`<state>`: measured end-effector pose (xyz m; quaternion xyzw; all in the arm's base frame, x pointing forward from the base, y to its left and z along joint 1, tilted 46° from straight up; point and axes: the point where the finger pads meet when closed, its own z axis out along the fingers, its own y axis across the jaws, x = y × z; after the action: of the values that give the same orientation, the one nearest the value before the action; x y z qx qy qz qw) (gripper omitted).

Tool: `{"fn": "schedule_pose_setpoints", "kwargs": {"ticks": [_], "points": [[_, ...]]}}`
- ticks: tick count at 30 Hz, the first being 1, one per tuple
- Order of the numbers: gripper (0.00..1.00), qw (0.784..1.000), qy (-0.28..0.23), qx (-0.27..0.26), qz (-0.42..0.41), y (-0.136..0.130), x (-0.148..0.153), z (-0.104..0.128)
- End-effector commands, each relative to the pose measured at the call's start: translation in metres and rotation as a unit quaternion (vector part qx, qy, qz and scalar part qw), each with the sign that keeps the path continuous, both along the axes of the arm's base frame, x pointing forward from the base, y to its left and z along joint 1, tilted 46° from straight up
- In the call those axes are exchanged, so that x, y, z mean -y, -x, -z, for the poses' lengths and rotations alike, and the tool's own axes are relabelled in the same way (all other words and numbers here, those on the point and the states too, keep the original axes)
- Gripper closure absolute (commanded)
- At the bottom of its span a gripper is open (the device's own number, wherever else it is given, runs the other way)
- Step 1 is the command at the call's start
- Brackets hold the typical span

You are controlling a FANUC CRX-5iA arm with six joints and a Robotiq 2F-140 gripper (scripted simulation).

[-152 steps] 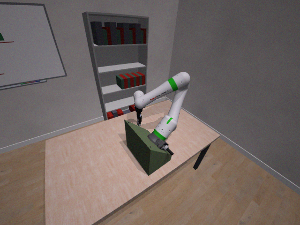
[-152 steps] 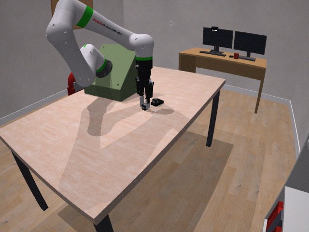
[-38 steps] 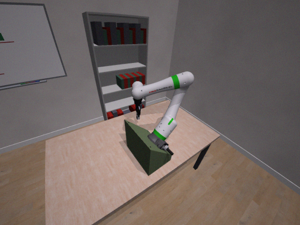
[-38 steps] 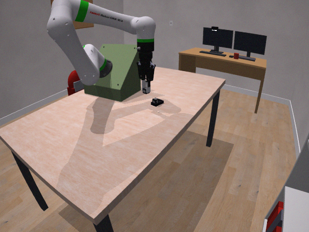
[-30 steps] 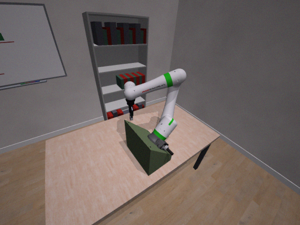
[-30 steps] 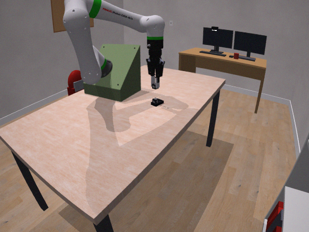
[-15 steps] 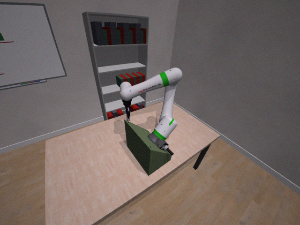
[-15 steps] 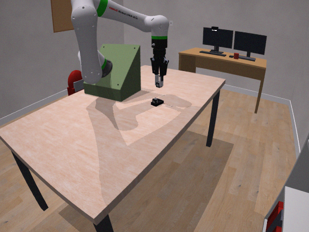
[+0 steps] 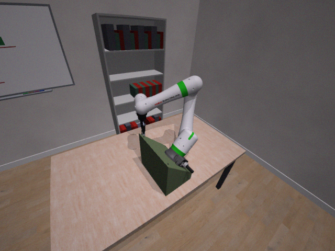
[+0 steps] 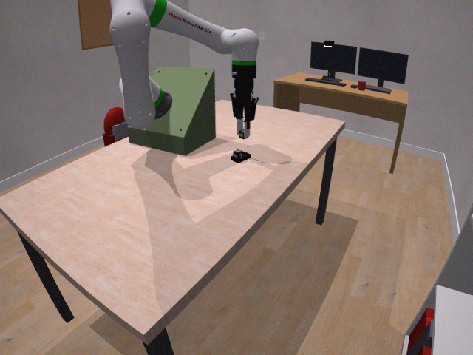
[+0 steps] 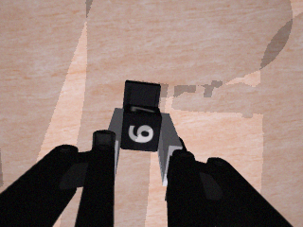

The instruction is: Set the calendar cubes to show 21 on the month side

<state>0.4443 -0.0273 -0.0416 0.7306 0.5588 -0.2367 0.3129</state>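
Observation:
My gripper [image 10: 243, 132] is shut on a small calendar cube [image 10: 243, 133] and holds it in the air above the table. In the wrist view the cube [image 11: 140, 133] sits between the two black fingers; it has black sides and a black face with a white 6 or 9. The black tray [image 10: 241, 158] lies on the table just below and slightly in front of the gripper, with a second cube in it. In the wrist view the tray [image 11: 142, 95] shows as a black shape beyond the held cube; no digit is visible there. In the top view the gripper [image 9: 142, 132] is partly hidden.
The green wedge-shaped robot base [image 10: 177, 110] stands on the table to the left of the gripper. The table's right edge [image 10: 305, 168] runs not far from the tray. A desk with monitors [image 10: 344, 92] stands apart in the background.

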Motion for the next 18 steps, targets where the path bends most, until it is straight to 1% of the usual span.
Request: {"fn": "schedule_pose_setpoints", "kwargs": {"ticks": [1, 9, 18], "points": [[0.84, 1.000, 0.000, 0.000, 0.000, -0.001, 0.007, 0.007], [0.84, 1.000, 0.000, 0.000, 0.000, -0.001, 0.025, 0.024], [0.84, 1.000, 0.000, 0.000, 0.000, -0.001, 0.032, 0.030]]}}
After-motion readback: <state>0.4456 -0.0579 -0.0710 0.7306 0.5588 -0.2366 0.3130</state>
